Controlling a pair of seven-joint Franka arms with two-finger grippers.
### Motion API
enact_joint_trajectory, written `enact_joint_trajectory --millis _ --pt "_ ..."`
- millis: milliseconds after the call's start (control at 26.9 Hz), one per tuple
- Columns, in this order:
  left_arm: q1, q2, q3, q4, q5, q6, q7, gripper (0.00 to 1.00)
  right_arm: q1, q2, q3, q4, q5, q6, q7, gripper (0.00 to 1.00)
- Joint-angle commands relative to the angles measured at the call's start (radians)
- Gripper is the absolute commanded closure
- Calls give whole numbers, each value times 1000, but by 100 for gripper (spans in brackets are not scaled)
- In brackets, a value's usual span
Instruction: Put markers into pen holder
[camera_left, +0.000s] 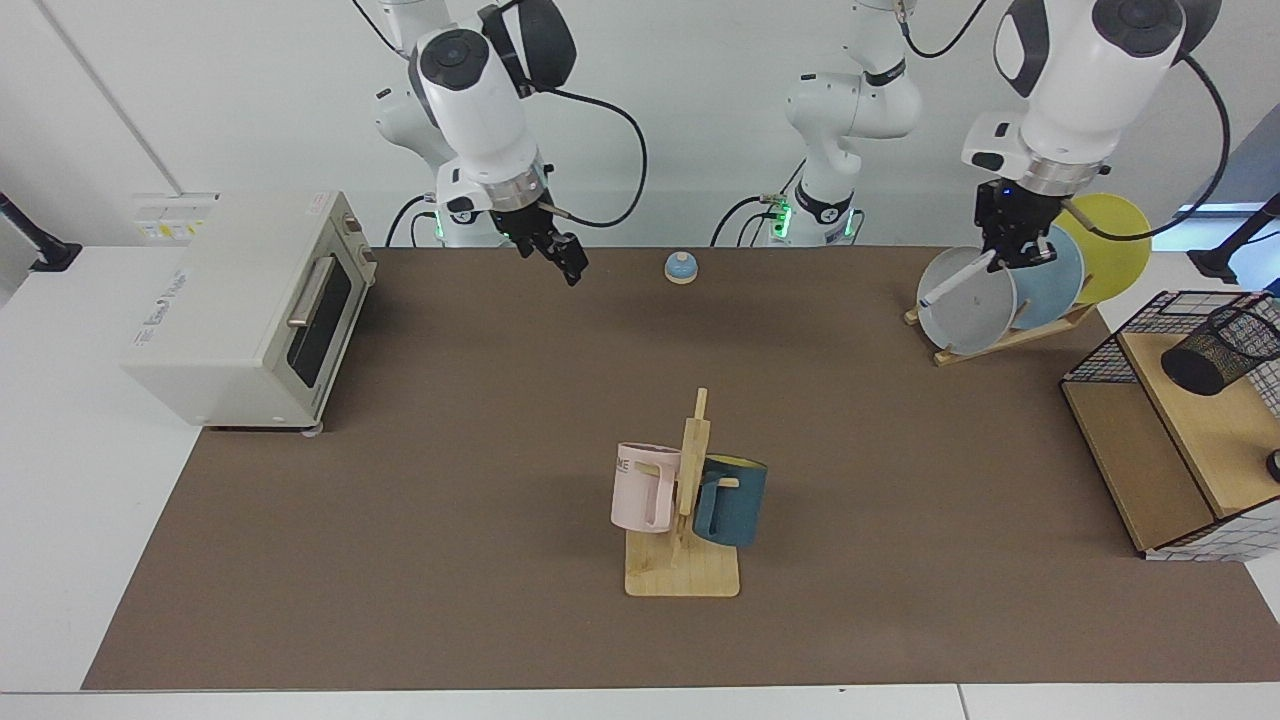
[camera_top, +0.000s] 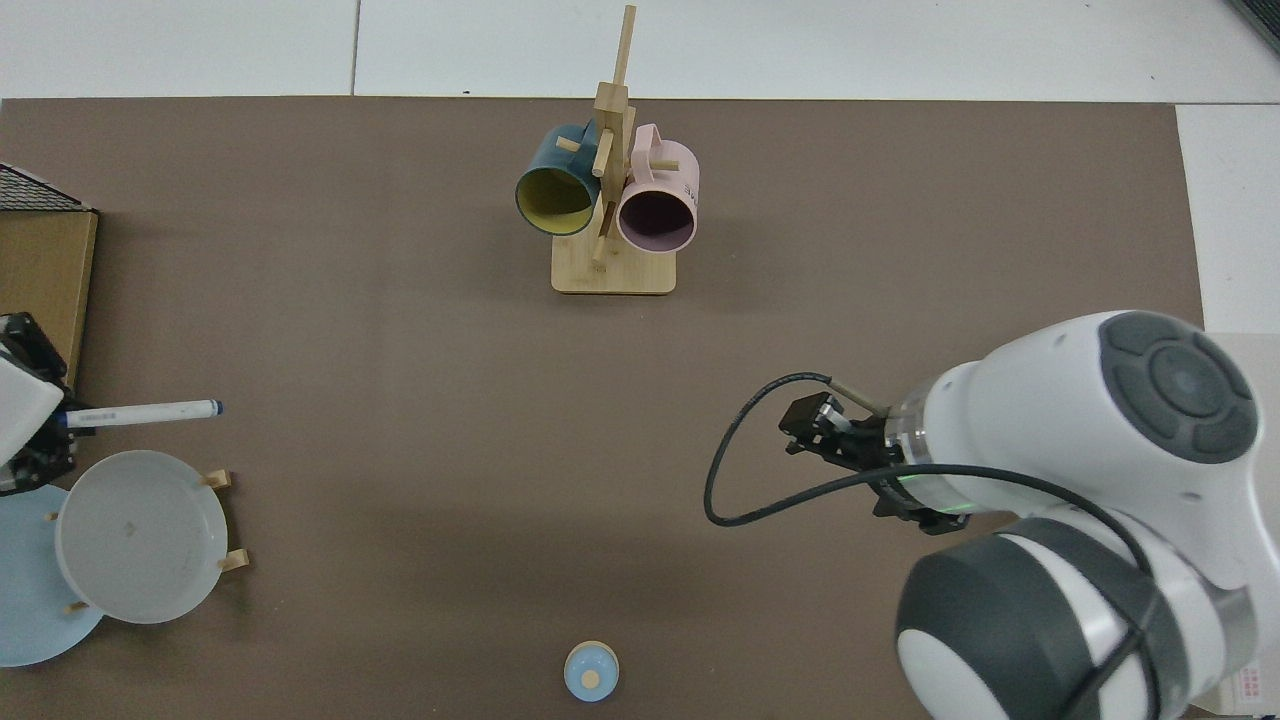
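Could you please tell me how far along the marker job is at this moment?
Done: the marker is off the table, shut in the left gripper above the plate rack. In hand: carrying it. Left: reaching the pen holder in the basket and dropping it in. The right gripper waits near the toaster oven.

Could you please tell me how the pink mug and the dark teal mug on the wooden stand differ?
The pink mug bears grey lettering; the dark teal mug has none in view. The pink one is purple inside, the teal one yellow. Both hang tilted on the bamboo stand, on opposite sides.
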Motion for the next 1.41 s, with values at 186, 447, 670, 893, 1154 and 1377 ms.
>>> enact_joint_trajectory --millis 186,447,670,893,1154,1377 --pt "105 6 0 17 217 61 40 100 -175 -102 9 18 -158 -93 -424 0" --pt "144 55 71 80 313 142 115 100 -224 -104 -14 99 -254 -151 -698 0" --pt "73 100 229 106 345 242 192 100 -273 -99 -49 170 -251 -153 -846 0" --pt "2 147 315 166 415 245 221 100 -301 -84 -53 180 -257 -161 -913 0" --pt "4 254 324 293 449 281 377 100 -315 63 -53 410 -255 -309 -996 0" --pt "12 274 371 295 464 390 511 100 -307 65 -48 415 -211 -319 -996 0"
